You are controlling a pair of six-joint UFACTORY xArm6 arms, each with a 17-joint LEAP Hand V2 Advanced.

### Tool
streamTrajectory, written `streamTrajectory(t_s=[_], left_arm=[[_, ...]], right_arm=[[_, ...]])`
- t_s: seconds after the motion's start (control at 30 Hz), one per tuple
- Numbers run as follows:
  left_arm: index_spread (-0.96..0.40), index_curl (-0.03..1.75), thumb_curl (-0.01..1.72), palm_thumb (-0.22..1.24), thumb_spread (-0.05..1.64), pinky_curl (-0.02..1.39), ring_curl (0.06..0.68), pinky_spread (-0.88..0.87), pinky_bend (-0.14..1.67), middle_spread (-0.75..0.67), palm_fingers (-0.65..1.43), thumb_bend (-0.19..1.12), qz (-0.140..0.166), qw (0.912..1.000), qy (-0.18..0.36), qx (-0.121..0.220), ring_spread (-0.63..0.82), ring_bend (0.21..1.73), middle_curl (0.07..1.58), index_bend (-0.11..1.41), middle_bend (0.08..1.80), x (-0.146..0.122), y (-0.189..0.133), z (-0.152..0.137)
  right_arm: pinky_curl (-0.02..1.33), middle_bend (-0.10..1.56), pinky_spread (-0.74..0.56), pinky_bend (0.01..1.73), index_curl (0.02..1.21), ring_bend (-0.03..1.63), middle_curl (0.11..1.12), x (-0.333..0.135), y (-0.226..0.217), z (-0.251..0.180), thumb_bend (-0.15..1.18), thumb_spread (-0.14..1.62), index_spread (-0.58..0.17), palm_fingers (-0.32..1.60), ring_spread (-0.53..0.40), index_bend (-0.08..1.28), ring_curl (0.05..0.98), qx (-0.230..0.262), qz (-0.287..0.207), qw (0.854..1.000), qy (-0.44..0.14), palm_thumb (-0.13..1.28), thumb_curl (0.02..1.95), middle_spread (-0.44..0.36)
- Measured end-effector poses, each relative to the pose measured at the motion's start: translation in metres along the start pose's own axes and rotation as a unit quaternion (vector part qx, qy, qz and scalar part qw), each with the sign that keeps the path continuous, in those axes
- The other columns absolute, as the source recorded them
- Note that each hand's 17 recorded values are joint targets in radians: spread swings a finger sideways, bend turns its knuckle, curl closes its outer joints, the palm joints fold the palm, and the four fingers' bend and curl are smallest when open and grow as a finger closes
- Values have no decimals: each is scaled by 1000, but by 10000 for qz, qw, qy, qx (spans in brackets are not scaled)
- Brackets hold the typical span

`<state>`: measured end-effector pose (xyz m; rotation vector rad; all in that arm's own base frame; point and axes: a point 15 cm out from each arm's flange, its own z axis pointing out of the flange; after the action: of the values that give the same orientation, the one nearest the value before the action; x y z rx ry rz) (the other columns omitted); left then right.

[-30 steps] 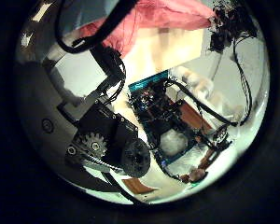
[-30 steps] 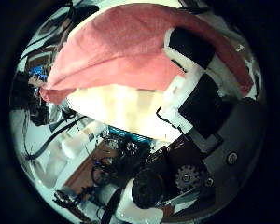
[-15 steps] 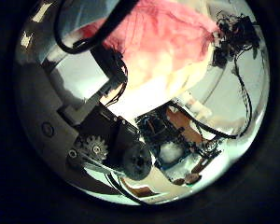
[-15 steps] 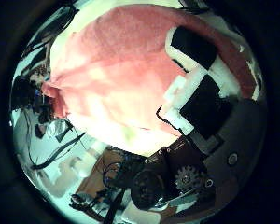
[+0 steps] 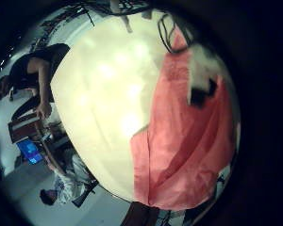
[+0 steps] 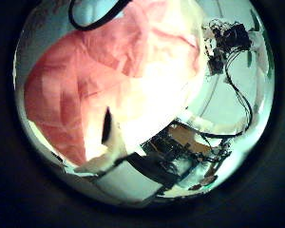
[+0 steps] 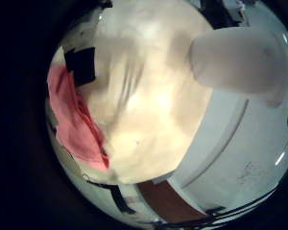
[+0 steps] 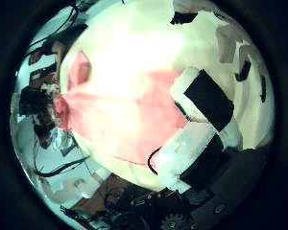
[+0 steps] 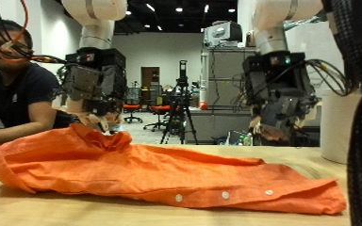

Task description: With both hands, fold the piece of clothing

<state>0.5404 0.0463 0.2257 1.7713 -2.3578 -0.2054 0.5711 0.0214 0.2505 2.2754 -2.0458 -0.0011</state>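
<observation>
An orange buttoned shirt (image 9: 156, 174) lies spread and rumpled on the wooden table (image 9: 56, 213). My left hand (image 9: 93, 89) hangs over the shirt's raised, bunched end, right at the cloth. The left thumb side palm view is mostly filled by the shirt (image 6: 95, 76), so it is close. It also shows in the left little finger side palm view (image 5: 184, 141). My right hand (image 9: 276, 104) hangs above the shirt's other end, fingers loosely bent, holding nothing. The shirt shows smaller in the right thumb side palm view (image 8: 125, 110) and in the right little finger side palm view (image 7: 72, 120).
A white cylinder (image 9: 357, 122) stands at the table's edge beside my right hand; it also shows in the right little finger side palm view (image 7: 235, 57). Lab stands and equipment (image 9: 181, 104) are behind the table.
The left thumb side palm view has swung onto the shirt, which now fills it; the geared parts have moved out of view. In the right thumb side palm view the shirt has shrunk and more table shows.
</observation>
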Motion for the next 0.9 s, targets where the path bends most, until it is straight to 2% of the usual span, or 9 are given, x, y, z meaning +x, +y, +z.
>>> streamTrajectory(t_s=[0.1,0.27,0.4,0.53,0.6,0.7,0.8,0.9], left_arm=[[-7,653,388,330,1039,384,287,395,607,275,-290,-39,-52,9989,55,470,399,709,648,73,129,-1,5,-37],[38,501,356,296,1025,328,239,532,509,397,-241,-33,-89,9960,-13,889,514,602,514,94,129,-4,22,-82],[51,414,341,282,1017,305,219,572,460,435,-208,-30,-80,9955,-26,947,558,552,432,103,132,1,51,-108],[55,349,329,273,1010,292,206,584,421,450,-185,-30,-20,9964,-3,851,585,518,370,110,140,17,84,-124],[63,322,325,272,1009,288,203,590,406,452,-177,-28,4,9970,32,769,597,506,345,109,144,25,98,-124],[82,283,319,264,1009,285,199,593,386,463,-169,-30,72,9985,128,530,607,490,317,104,156,43,119,-110],[97,252,315,260,1005,284,196,594,368,469,-159,-28,165,9993,226,229,613,477,295,106,157,64,132,-83],[104,226,310,255,1005,283,195,596,355,477,-155,-28,233,9993,280,48,617,465,277,107,161,78,146,-57]], right_arm=[[790,810,-537,912,655,1206,696,11,16,-35,-1,1573,-349,449,-296,296,617,251,1,9997,5,707,271,-172],[743,765,-532,827,639,1157,674,34,53,-72,1,1577,-350,471,-288,298,585,438,34,9990,30,707,243,-209],[719,761,-502,746,636,1115,669,44,95,-86,2,1577,-361,459,-278,322,567,381,-47,9992,54,709,230,-215],[697,769,-392,590,642,1042,665,46,141,-81,-17,1554,-371,343,-253,378,550,209,-327,9992,54,659,207,-197],[681,745,-285,524,638,949,648,50,164,-73,-31,1505,-372,231,-223,402,522,112,-462,9989,47,596,192,-189],[635,611,-72,483,591,769,577,60,194,-58,-36,1366,-373,58,-148,380,450,-138,-805,9963,273,510,187,-148],[601,530,62,468,551,660,529,74,215,-30,-35,1278,-361,-4,-87,345,403,-591,-1077,9908,559,471,193,-124],[543,447,181,432,496,557,474,77,231,1,-27,1181,-346,0,-18,294,346,-1041,-1188,9856,610,449,207,-92]])
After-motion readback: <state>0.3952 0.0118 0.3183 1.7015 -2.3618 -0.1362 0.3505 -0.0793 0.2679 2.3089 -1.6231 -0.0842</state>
